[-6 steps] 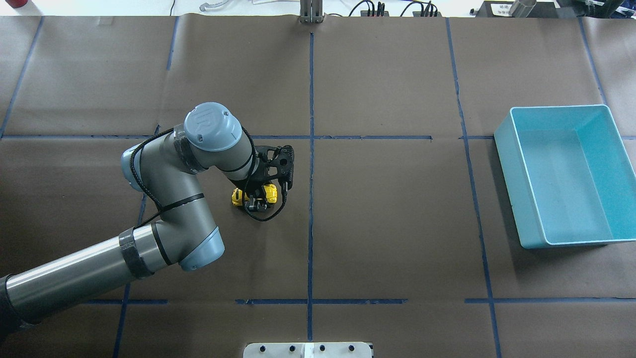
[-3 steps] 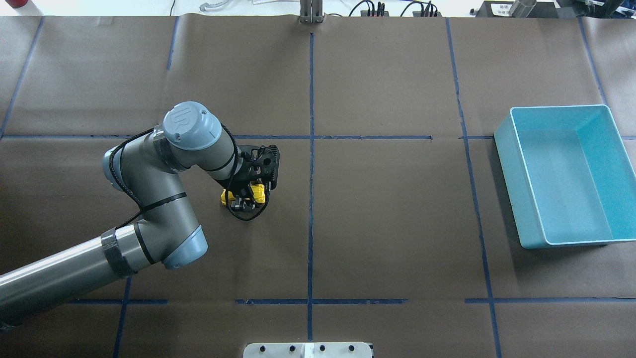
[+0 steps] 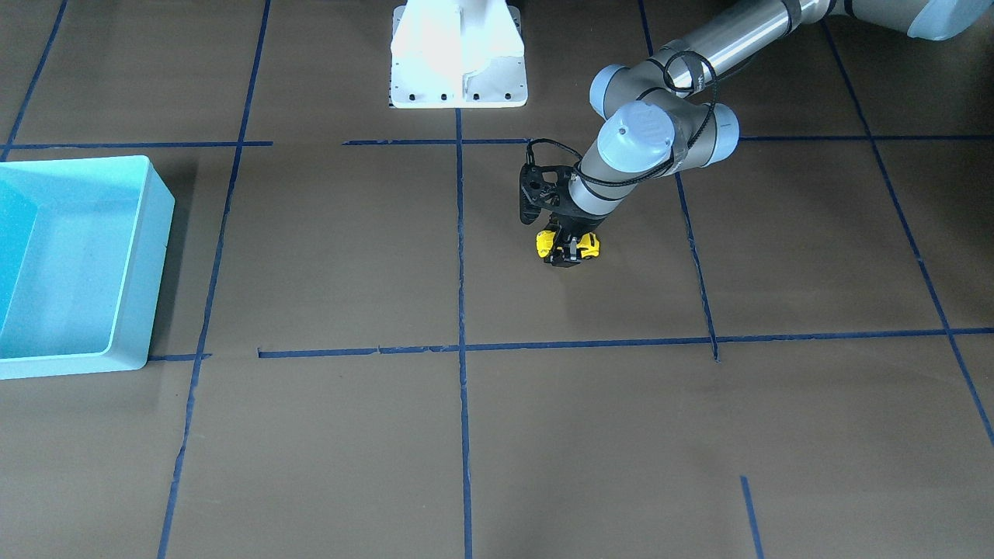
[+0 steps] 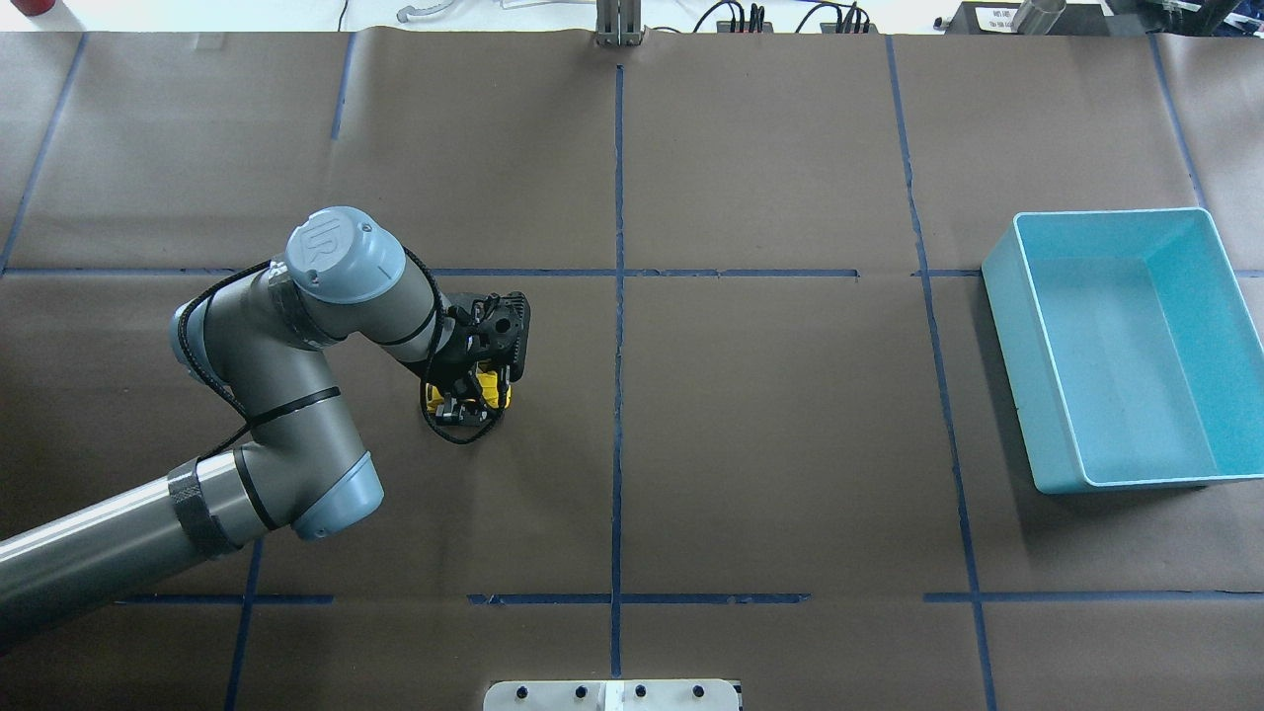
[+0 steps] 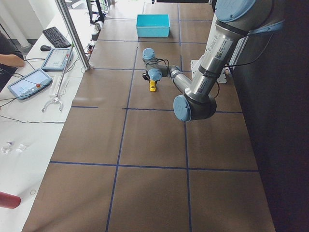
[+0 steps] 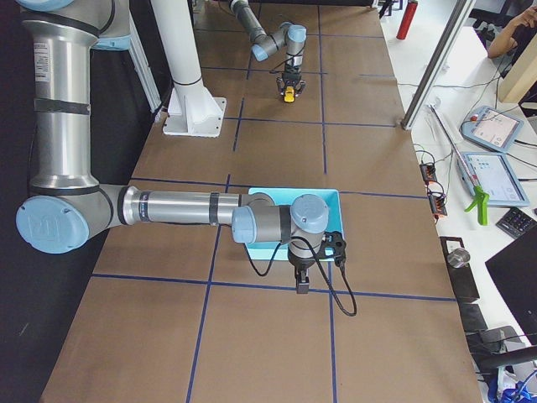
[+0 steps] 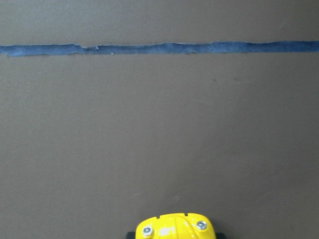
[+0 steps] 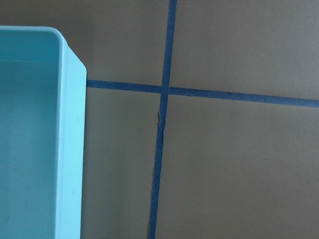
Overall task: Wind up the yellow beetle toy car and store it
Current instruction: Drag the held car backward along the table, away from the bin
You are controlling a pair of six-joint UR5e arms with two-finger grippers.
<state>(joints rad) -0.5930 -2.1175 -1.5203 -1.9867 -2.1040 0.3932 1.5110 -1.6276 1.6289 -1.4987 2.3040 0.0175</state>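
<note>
Down on the brown paper [image 3: 326, 256], just right of centre in the front-facing view, the yellow beetle toy car [image 3: 547, 244] sits clenched in the left gripper [image 3: 569, 252]. Winding likely wants wheels pressed firmly, dragged straight. Right gripper [image 6: 301, 285], by the teal bin [image 4: 1017, 346]: empty, though I cannot tell whether it is open or closed

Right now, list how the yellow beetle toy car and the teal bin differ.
The yellow beetle toy car is tiny; the teal bin is far larger. The car is clamped in the left gripper; the bin stands free and empty. The car is on the robot's left side; the bin is far to its right. Both are brightly coloured.
</note>
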